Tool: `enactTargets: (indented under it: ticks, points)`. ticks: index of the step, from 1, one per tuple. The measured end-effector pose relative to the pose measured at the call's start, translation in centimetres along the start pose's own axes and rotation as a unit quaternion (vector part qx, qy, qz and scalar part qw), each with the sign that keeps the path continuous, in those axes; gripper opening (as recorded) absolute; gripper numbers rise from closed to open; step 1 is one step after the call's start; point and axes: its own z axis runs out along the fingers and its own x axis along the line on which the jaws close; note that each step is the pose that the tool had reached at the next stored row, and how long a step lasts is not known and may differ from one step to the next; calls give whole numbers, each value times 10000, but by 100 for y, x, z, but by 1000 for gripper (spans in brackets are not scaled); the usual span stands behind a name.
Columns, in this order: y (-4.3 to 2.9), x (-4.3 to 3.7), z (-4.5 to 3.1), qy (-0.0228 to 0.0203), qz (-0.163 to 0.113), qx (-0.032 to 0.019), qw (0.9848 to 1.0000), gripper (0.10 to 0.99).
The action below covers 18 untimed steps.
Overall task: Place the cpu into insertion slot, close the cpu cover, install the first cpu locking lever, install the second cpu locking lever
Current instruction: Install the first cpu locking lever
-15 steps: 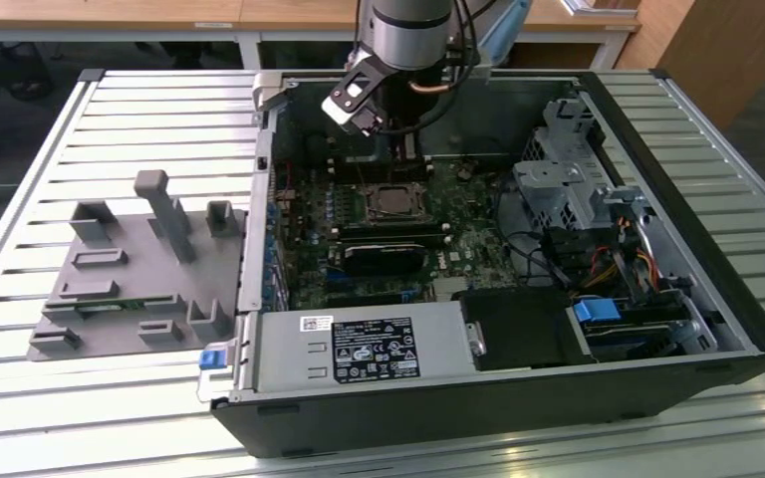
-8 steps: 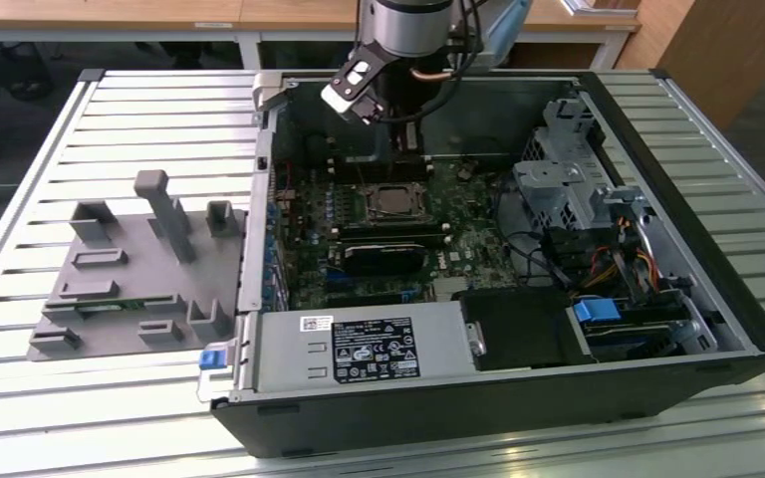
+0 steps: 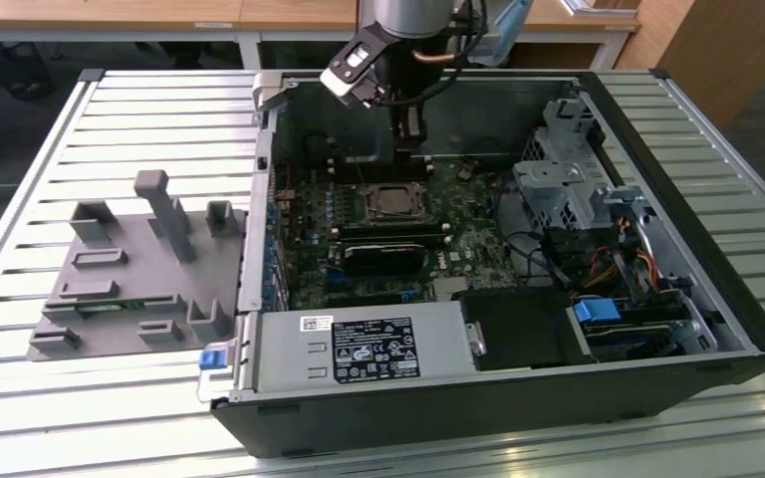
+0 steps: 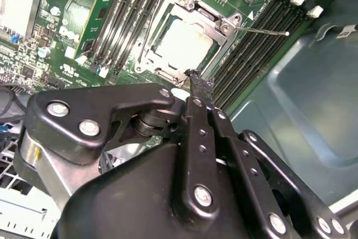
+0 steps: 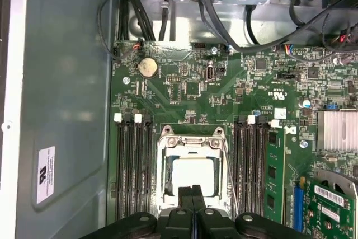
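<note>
My gripper (image 4: 196,78) is matte black, its linkage bars (image 4: 112,110) studded with silver screws (image 4: 202,195); my arm (image 3: 402,15) is a grey tube.

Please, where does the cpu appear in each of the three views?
Exterior view: cpu on the green board, beside the end effector.
First wrist view: cpu just beyond the end effector.
Second wrist view: cpu between the memory slots.
Shared landmark: the silver cpu cover framing it.

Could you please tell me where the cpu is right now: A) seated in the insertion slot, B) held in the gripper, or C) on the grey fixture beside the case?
A: in the first wrist view the cpu lies flat in the insertion slot, framed by the cpu cover.
</note>
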Motion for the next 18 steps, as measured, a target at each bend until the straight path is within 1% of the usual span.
enactTargets:
  ticks: [2,4,7,9,13,16,18]
  points:
    - [0,0,0,2,-65,0,10000,106]
    - [0,0,-1,6,-236,2,9997,106]
    - [0,0,-1,15,-506,3,9987,106]
    - [0,0,-1,21,-688,5,9976,106]
    - [0,0,-1,33,-1040,6,9946,106]
    - [0,0,-1,39,-1229,8,9924,106]
    - [0,0,-1,42,-1317,8,9913,106]
